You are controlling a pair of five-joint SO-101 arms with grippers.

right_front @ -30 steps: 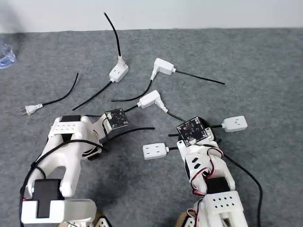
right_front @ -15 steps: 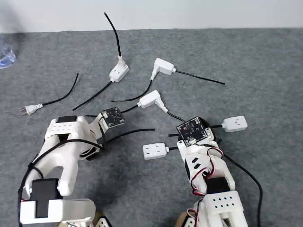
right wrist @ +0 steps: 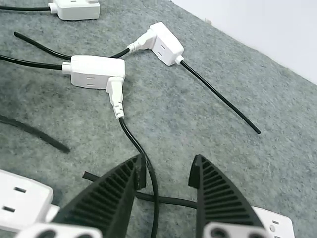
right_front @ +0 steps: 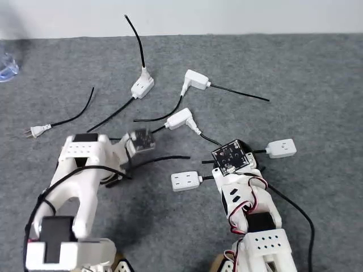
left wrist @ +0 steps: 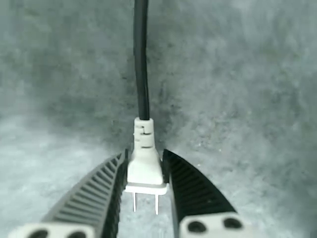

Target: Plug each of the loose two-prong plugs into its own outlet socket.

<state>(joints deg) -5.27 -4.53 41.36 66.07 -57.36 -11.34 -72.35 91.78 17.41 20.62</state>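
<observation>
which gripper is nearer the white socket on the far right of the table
Right. The right gripper sits open just beside the socket; the left gripper is well off to its other side, shut on a plug.

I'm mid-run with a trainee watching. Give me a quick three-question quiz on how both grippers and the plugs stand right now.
1. True or false: the left gripper is shut on a two-prong plug.
2. The right gripper has its jaws: A) open, B) shut on a cord, C) shut on a socket.
3. Fill the blank: the free plug lies nearest the ___ arm.

Key: 1 true; 2 A; 3 left.
</observation>
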